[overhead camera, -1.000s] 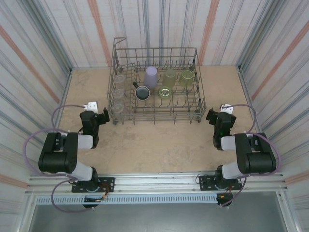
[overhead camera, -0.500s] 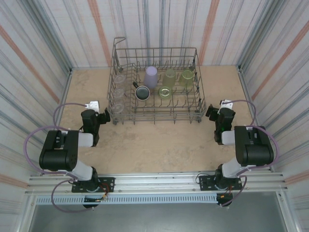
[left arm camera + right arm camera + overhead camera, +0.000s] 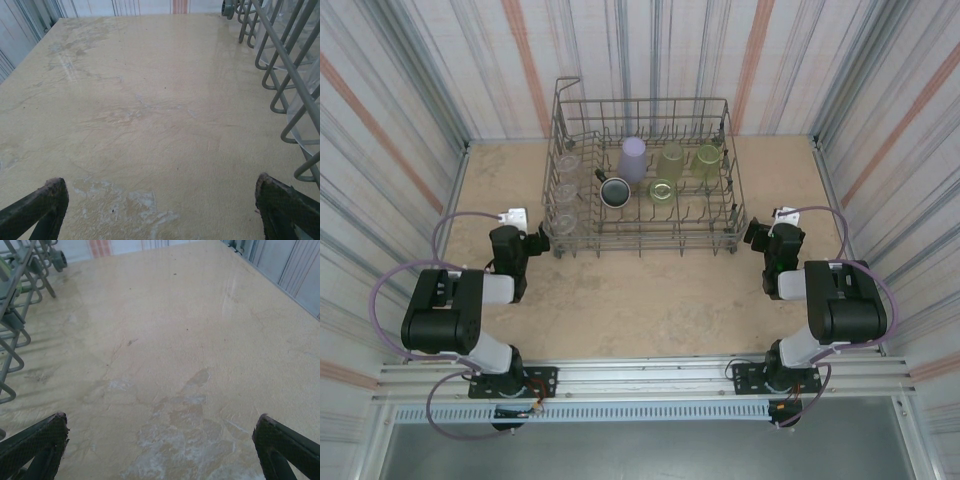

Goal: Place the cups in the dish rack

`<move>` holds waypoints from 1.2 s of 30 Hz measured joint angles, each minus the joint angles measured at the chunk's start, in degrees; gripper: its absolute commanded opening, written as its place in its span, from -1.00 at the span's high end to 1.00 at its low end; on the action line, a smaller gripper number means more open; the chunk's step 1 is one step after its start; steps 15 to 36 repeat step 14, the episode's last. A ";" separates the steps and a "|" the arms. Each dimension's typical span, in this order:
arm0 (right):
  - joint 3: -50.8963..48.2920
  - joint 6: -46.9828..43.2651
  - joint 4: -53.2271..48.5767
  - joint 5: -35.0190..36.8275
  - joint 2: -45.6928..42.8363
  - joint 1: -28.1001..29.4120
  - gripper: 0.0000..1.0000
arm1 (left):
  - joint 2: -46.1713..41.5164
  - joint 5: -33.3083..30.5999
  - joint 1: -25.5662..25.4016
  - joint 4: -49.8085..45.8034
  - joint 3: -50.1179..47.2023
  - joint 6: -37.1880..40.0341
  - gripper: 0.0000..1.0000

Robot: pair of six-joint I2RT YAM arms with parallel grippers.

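Your left gripper (image 3: 161, 200) and right gripper (image 3: 161, 436) stand wide open and empty, flanking the dish rack (image 3: 650, 231), whose cups (image 3: 672, 160) sit inside.

The light is soft and even from overhead, bright enough that the table (image 3: 650, 300) looks pale and the dish rack (image 3: 645, 180) throws only a faint shadow under its wires. From the left wrist, a whitish sheen lies on the far left of the tabletop. Both wrist views are slightly soft and grainy, with the dark fingertips (image 3: 35, 210) in the bottom corners blurred and the nearest rack wires out of focus.
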 measured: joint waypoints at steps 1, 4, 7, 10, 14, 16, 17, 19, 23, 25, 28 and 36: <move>0.00 0.00 0.00 0.00 0.00 0.00 -0.98 | 0.00 0.00 0.00 0.00 0.02 0.00 -0.97; 0.00 0.00 0.00 0.00 0.00 0.00 -0.98 | 0.00 0.00 0.00 0.00 0.02 0.02 -0.97; 0.00 0.02 0.00 0.00 0.00 0.00 -0.98 | 0.00 0.00 0.00 0.00 0.02 0.02 -0.97; 0.13 0.02 -0.35 -0.04 0.00 0.00 -0.98 | 0.00 0.00 0.00 0.00 0.02 0.02 -0.97; 0.42 0.02 -0.59 -1.07 0.00 -0.11 -0.98 | 0.00 0.00 0.00 0.00 0.02 0.02 -0.97; 0.42 0.02 -0.59 -1.07 0.00 -0.11 -0.98 | 0.00 0.00 0.00 0.00 0.02 0.02 -0.97; 0.42 0.02 -0.59 -1.07 0.00 -0.11 -0.98 | 0.00 0.00 0.00 0.00 0.02 0.02 -0.97; 0.42 0.02 -0.59 -1.07 0.00 -0.11 -0.98 | 0.00 0.00 0.00 0.00 0.02 0.02 -0.97; 0.42 0.02 -0.59 -1.07 0.00 -0.11 -0.98 | 0.00 0.00 0.00 0.00 0.02 0.02 -0.97; 0.42 0.02 -0.59 -1.07 0.00 -0.11 -0.98 | 0.00 0.00 0.00 0.00 0.02 0.02 -0.97; 0.42 0.02 -0.59 -1.07 0.00 -0.11 -0.98 | 0.00 0.00 0.00 0.00 0.02 0.02 -0.97; 0.42 0.02 -0.59 -1.07 0.00 -0.11 -0.98 | 0.00 0.00 0.00 0.00 0.02 0.02 -0.97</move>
